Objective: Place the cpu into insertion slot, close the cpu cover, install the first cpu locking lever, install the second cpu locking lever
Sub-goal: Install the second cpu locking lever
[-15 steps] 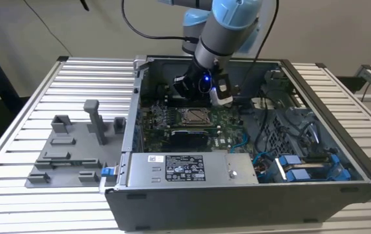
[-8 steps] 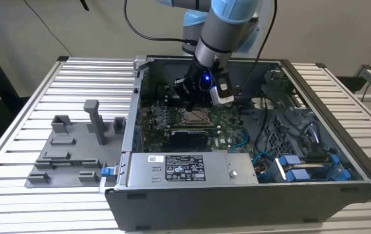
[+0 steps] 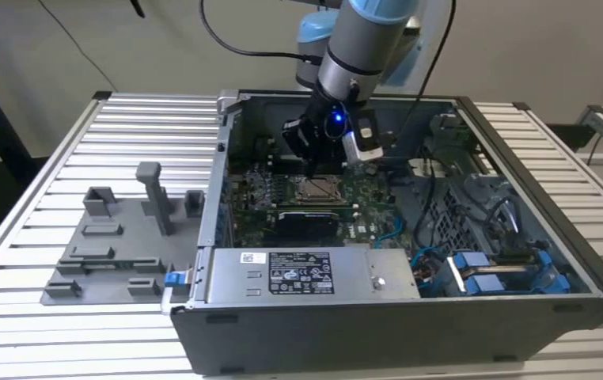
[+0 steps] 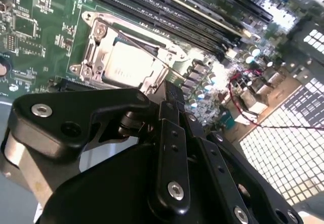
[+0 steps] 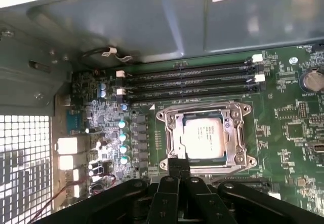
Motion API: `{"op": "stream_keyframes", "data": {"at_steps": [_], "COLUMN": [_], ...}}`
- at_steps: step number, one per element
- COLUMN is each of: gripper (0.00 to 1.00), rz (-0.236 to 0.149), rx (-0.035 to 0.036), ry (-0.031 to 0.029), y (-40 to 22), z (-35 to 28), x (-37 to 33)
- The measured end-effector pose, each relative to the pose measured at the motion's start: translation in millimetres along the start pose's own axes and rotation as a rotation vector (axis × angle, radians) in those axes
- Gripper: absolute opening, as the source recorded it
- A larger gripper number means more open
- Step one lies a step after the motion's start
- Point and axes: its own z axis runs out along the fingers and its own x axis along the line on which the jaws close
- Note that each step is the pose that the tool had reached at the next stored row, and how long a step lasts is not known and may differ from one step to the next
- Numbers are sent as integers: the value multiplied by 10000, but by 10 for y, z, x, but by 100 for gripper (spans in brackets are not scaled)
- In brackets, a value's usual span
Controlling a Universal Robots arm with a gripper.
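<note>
The cpu lies flat in the insertion slot on the green board, its pale metal top facing up. The cpu cover is down around the chip as a silvery frame. A thin wire lever slants across the frame and the cpu in the second wrist view; it is not latched. My gripper is shut with nothing in it, its tip at the frame's edge nearest the wrist, low over the board. In the second wrist view the gripper ends beside the cpu. In the exterior view the gripper hangs just above the cpu.
Long memory slots run beside the socket, and the grey case wall rises behind them. A black block and a labelled metal box sit nearer the case front. Cables fill the exterior view's right. A grey fixture stands outside.
</note>
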Motion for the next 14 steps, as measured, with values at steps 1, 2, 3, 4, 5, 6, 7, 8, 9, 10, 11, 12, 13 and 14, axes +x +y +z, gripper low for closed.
{"op": "stream_keyframes", "data": {"at_steps": [1, 2, 3, 4, 5, 6, 7, 8, 9, 10, 11, 12, 13, 14], "gripper": [11, 11, 11, 11, 11, 11, 11, 11, 11, 11, 11, 11, 11, 11], "rz": [24, 65, 104, 141, 177, 204, 226, 243, 258, 271, 281, 287, 290, 297], "rx": [63, 218, 375, 537, 656, 722, 766, 799, 818, 844, 875, 904, 943, 992], "ry": [-11, -31, -54, -79, -97, -108, -114, -119, -123, -128, -134, -145, -164, -177], "y": [-5, -7, -8, -8, -8, -8, -8, -7, -7, -8, -7, -6, -6, -8], "z": [-1, -3, -3, -2, -2, -7, -13, -27, -41, -54, -63, -75, -78, -81], "x": [0, -1, 0, 0, 0, 1, 2, 4, 7, 9, 12, 22, 36, 47]}}
